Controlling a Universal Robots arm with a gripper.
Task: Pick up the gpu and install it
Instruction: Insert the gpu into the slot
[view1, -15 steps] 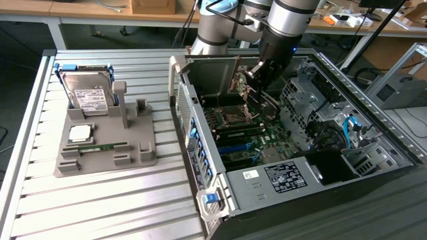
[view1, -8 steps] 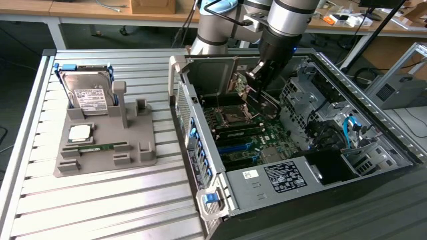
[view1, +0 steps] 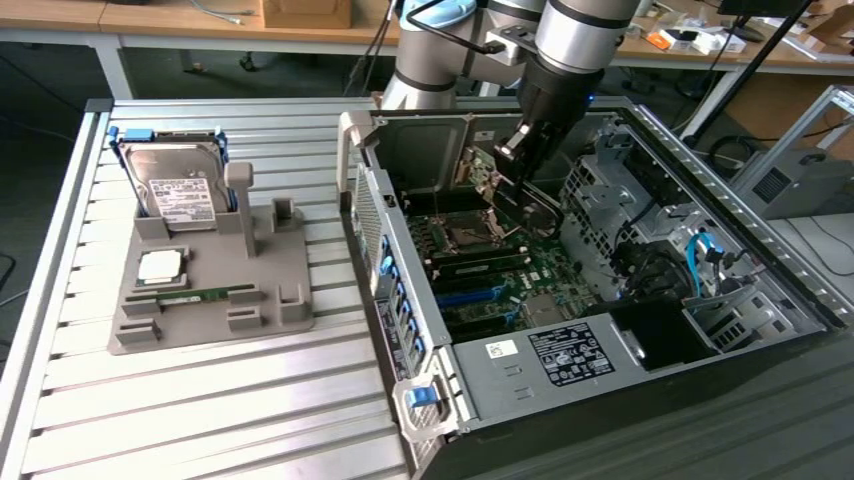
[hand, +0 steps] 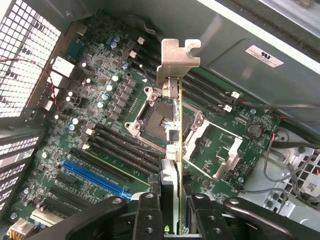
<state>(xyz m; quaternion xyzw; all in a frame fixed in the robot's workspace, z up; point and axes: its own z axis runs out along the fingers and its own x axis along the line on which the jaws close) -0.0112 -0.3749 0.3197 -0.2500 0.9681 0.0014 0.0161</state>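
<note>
My gripper (view1: 523, 150) reaches down into the open computer case (view1: 747, 250), above the motherboard (view1: 481, 270). It is shut on the gpu (view1: 530, 198). In the wrist view the gpu (hand: 176, 75) appears edge-on as a thin green card with its silver end bracket farthest from me, held between my two black fingers (hand: 150, 212). The card hangs above the motherboard (hand: 100, 100), over the processor socket (hand: 160, 112), clear of the board. A long blue slot (hand: 95, 177) lies on the board to one side of the card.
On the exterior view's left, a grey holder (view1: 287, 300) on the slatted table (view1: 200, 420) carries a hard drive (view1: 180, 190), a memory stick (view1: 194, 297) and a small square chip (view1: 160, 265). Drive cages and cables (view1: 694, 260) line the case on the right.
</note>
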